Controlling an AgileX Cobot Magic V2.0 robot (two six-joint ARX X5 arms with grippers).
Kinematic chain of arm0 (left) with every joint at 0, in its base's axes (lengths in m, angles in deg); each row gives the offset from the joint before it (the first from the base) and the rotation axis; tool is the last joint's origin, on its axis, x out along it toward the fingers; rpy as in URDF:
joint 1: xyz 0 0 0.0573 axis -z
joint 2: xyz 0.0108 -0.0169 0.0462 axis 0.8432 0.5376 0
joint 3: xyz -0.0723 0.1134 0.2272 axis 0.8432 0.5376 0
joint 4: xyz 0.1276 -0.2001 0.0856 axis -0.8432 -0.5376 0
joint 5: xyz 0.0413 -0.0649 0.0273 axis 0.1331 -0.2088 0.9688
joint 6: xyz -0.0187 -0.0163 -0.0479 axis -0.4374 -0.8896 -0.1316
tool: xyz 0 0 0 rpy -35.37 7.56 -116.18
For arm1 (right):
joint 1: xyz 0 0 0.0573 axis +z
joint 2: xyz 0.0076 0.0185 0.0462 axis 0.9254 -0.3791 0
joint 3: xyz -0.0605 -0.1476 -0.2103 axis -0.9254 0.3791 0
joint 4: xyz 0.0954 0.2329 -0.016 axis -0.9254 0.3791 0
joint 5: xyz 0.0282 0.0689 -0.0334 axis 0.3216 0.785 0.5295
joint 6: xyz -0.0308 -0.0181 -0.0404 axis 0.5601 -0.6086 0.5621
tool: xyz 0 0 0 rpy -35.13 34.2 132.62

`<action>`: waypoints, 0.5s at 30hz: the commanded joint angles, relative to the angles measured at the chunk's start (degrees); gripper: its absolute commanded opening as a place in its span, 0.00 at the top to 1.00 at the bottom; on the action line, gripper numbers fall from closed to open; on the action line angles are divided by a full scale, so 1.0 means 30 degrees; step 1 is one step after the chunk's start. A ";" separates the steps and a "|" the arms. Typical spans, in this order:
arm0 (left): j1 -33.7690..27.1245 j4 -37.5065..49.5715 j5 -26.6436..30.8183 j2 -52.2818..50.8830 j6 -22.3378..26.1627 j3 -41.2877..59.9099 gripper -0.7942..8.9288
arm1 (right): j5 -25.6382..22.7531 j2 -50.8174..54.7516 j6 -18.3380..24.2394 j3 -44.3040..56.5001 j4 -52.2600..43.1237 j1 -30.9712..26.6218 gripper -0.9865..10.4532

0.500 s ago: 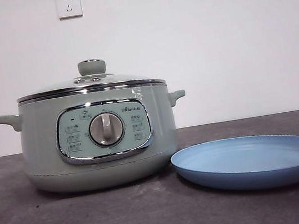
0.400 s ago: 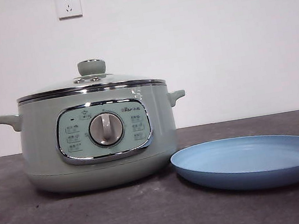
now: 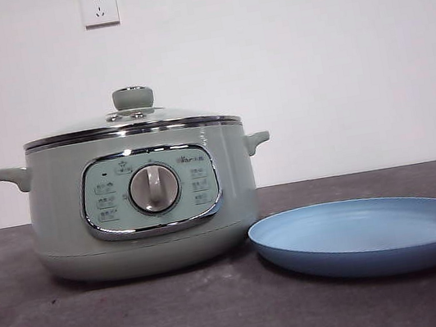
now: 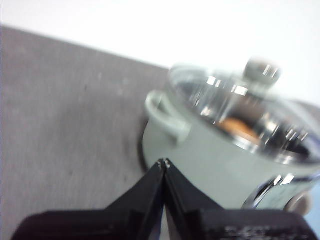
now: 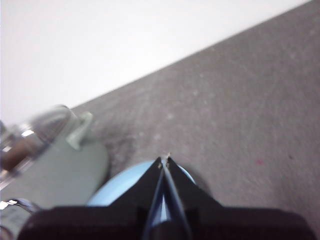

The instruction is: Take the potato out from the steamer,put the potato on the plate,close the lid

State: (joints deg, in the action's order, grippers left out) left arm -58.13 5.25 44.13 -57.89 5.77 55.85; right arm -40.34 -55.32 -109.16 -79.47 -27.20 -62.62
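The sage-green steamer (image 3: 143, 204) stands at the left of the dark table with its glass lid (image 3: 130, 121) on, knob up. The light-blue plate (image 3: 369, 233) lies empty to its right. In the left wrist view the potato (image 4: 239, 126) shows as an orange lump through the lid (image 4: 235, 95) of the steamer (image 4: 200, 150). My left gripper (image 4: 164, 162) is shut and empty, held back in front of the steamer. My right gripper (image 5: 165, 160) is shut and empty held back in front of the plate (image 5: 120, 192); the steamer (image 5: 45, 160) is beside it. Neither gripper shows in the front view.
A white wall with two power sockets (image 3: 99, 7) stands behind the table. Dark grey tabletop (image 3: 184, 318) stretches in front of the steamer and plate.
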 commanded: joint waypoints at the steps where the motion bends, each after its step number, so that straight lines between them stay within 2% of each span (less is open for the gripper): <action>1: -0.0051 -0.0758 -0.0087 0.0590 -0.0350 -0.1384 0.93 | 0.0539 -0.0707 -0.0204 -0.1377 0.0648 -0.0036 0.92; 6: -0.0051 -0.2244 -0.1428 0.2535 0.0102 -0.4357 0.93 | 0.2543 -0.3045 0.1421 -0.4714 0.2776 -0.0036 0.92; 15: -0.0051 -0.6309 -0.4962 0.6856 0.3985 -0.9653 0.93 | 0.7344 -0.8429 0.6397 -1.1278 0.8582 -0.0036 0.92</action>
State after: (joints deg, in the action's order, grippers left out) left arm -58.13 -13.05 30.54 -38.03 13.79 27.87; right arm -19.44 -79.41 -95.10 -111.62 -2.83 -62.62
